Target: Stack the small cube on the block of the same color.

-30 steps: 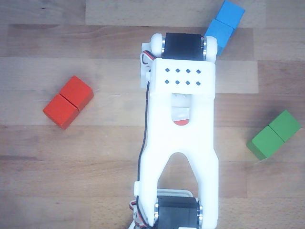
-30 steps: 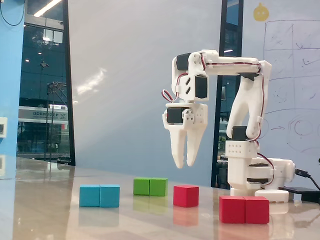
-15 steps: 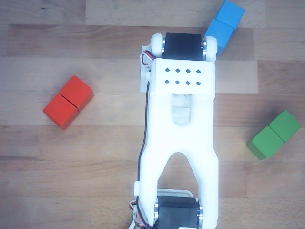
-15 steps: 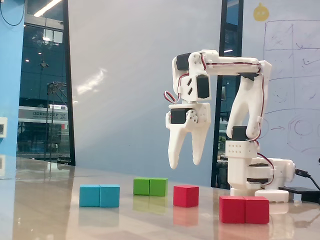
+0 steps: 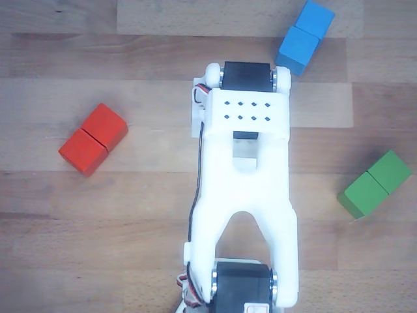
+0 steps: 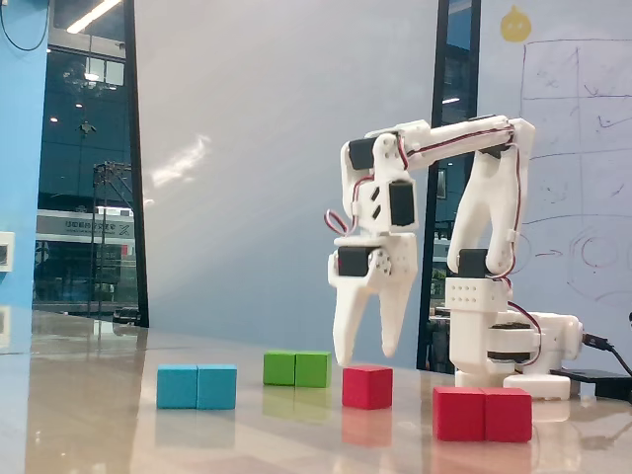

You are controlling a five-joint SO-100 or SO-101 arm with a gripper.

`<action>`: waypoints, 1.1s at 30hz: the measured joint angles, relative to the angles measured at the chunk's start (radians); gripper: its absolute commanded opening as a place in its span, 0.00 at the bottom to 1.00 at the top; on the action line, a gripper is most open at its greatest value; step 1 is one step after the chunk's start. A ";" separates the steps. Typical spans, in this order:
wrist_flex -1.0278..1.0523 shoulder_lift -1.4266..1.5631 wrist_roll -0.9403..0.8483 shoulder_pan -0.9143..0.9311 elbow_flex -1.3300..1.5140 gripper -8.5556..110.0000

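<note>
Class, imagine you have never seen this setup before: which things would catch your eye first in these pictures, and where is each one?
In the fixed view, the white arm stands out most, its open gripper hanging just above the small cube at mid-table. Nearest the camera, at right, lies the block, red like the cube. In the other view the arm hides the cube, with the blue block at the top and the green block at right.

Small cube [image 6: 367,386]: red. Block [image 5: 93,139]: red, one seam line. Blue block [image 5: 305,36]: light blue. Green block [image 5: 377,183]: green. Arm [image 5: 244,195]: white, black motors. Table [image 5: 143,215]: light wood grain.
</note>
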 measured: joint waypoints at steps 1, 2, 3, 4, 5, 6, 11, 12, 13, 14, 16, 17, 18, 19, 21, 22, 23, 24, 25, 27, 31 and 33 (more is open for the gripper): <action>-0.008 -0.018 0.000 0.000 0.000 0.32; -0.015 -0.034 0.000 0.000 0.000 0.32; -0.025 -0.049 0.000 0.000 0.000 0.32; -0.032 -0.061 0.000 0.000 0.000 0.32; -0.040 -0.072 0.000 0.000 0.000 0.32; -0.049 -0.084 0.000 0.000 0.000 0.32; -0.081 -0.141 0.000 0.000 0.000 0.32; -0.086 -0.149 0.000 0.000 0.000 0.32; -0.092 -0.156 0.000 0.000 0.000 0.32; -0.094 -0.161 0.000 0.000 0.000 0.32; -0.095 -0.164 0.000 0.000 0.000 0.32; -0.095 -0.164 0.000 0.000 0.000 0.32; -0.095 -0.164 0.000 0.000 0.000 0.31; -0.095 -0.164 0.000 0.000 0.000 0.30; -0.095 -0.164 0.000 0.000 0.000 0.26; -0.095 -0.164 0.000 0.000 0.000 0.24; -0.097 -0.164 0.000 0.000 0.000 0.22; -0.098 -0.164 0.000 0.000 0.000 0.21; -0.098 -0.164 0.000 0.000 0.000 0.20; -0.100 -0.164 0.000 0.000 0.000 0.19; -0.104 -0.164 -0.003 0.000 0.000 0.18; -0.104 -0.164 -0.003 0.000 0.000 0.18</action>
